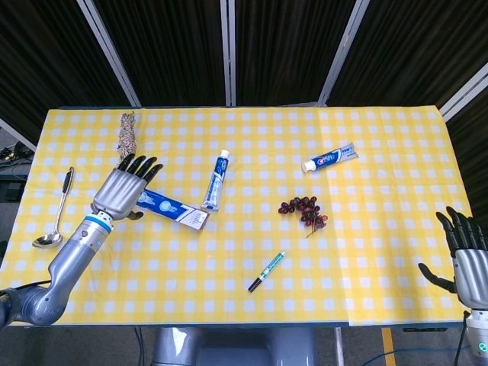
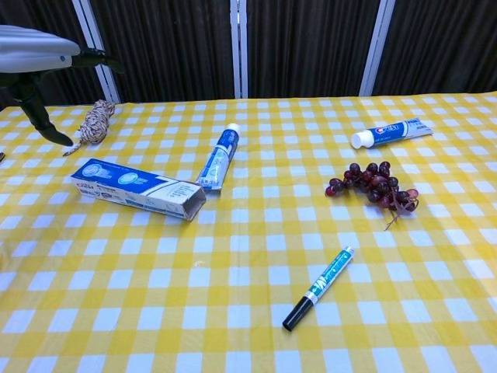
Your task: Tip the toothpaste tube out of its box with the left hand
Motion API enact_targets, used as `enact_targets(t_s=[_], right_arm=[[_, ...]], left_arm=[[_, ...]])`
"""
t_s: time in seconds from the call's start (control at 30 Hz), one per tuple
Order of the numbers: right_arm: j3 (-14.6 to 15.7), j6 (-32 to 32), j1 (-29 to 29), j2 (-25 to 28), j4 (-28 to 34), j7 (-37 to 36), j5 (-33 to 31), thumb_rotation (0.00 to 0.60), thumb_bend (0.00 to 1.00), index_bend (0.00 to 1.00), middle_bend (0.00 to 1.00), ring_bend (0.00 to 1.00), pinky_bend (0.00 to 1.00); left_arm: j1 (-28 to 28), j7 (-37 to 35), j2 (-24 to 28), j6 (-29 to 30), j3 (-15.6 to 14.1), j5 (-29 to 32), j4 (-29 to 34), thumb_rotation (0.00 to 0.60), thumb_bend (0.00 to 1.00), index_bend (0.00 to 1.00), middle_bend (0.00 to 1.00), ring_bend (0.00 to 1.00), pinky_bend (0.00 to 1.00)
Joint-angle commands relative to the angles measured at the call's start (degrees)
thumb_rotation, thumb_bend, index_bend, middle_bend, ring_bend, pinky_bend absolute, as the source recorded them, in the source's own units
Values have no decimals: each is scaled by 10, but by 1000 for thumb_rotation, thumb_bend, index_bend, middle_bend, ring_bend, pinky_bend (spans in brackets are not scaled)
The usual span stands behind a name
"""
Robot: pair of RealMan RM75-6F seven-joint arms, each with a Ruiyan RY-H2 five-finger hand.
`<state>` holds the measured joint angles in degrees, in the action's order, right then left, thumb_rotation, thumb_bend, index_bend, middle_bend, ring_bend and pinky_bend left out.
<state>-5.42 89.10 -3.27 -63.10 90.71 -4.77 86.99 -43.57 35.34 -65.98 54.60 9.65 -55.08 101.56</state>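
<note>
Fingers (image 1: pixel 139 165) of the left hand (image 1: pixel 126 189): spread wide and straight, nothing held, hovering above the closed end of the box (image 1: pixel 174 210). In the chest view the left hand is seen raised clear of the cloth, with the box lying free below it; no contact can be made out in either view.

Box: laid flat on the table (image 1: pixel 381 252), open end turned toward the tube (image 1: pixel 216 179). The placement is judged to mark the box as emptied and let go.

Tube: out of the box, flat on the cloth, cap pointing away from the robot, its flat tail just beside the open mouth of the box. It lies to the right of the fingers, apart from them, with the length of the box between. The tipping is judged complete.

Second tube (image 1: pixel 329 160): further right, well apart, not concerned.

Grapes (image 1: pixel 303 209), pen (image 1: pixel 266 271): centre and near side of the table.

Twine (image 1: pixel 126 129), spoon (image 1: pixel 53 221): left side, beyond and beside the left hand.

Right hand (image 1: pixel 465 255): at the near right corner, fingers apart, nothing held.
</note>
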Motion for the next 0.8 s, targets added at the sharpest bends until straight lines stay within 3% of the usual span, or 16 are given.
enact_targets(t_s=[0.03,0.27,0.47,0.63,0.8], right_arm=[[0,-2,-1,-2,-2,7,-2,600,88,55,0,0,0],[2,-15,-5,-10,-8,35,-8,600,88,54,0,0,0],[11,-27,-10,-17,-10,61,1,600,88,1,0,0,0],[14,-31,-13,-26,-12,79,4,600,87,0,0,0,0],[17,-31,-14,-31,-14,87,8,600,87,0,0,0,0]], left_arm=[[49,-62,-17,71,-18,-70,-9,600,119,57,0,0,9],[168,-140,-57,241,-86,-208,-55,600,118,34,0,0,0],[261,-181,-97,345,-126,-251,-97,600,100,0,0,0,0],[308,-187,-109,384,-146,-272,-126,600,97,0,0,0,0],[333,-188,-101,395,-146,-276,-130,600,96,0,0,0,0]])
